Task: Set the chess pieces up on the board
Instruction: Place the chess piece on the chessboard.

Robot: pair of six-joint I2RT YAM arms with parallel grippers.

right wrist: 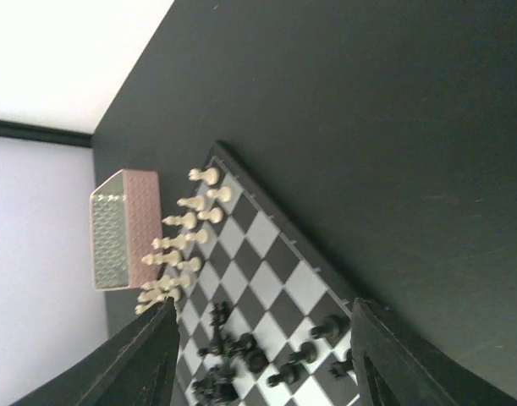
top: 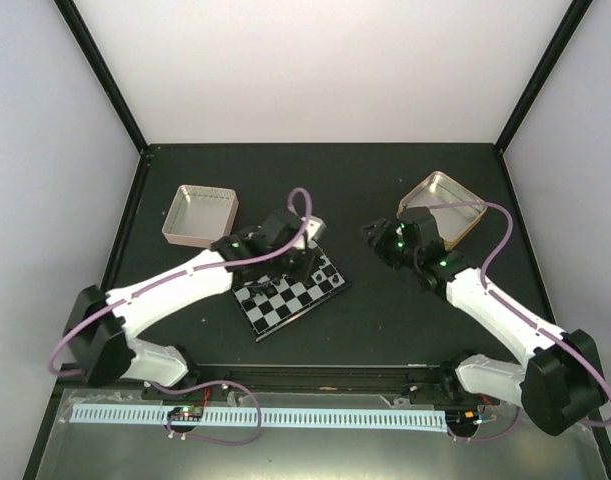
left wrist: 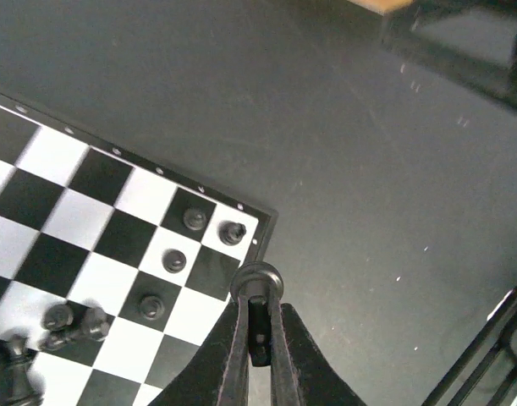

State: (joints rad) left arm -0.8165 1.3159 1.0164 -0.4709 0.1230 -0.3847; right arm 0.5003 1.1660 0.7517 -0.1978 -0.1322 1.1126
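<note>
Dark table (top: 405, 300) lies under both my arms, with the board (top: 285, 300) in the middle. White pieces (right wrist: 178, 245) stand in two neat rows on the side by the pink tin (right wrist: 123, 228), so that side looks done. Only four black pieces (left wrist: 174, 260) stand near one corner, and more lie in a heap (left wrist: 72, 324), so a lot is left. My left gripper (left wrist: 256, 288) is pinched tight over the board's rim by that corner. I cannot tell if it grips a piece. My right gripper (right wrist: 264, 313) is wide and empty, well apart from the board.
</note>
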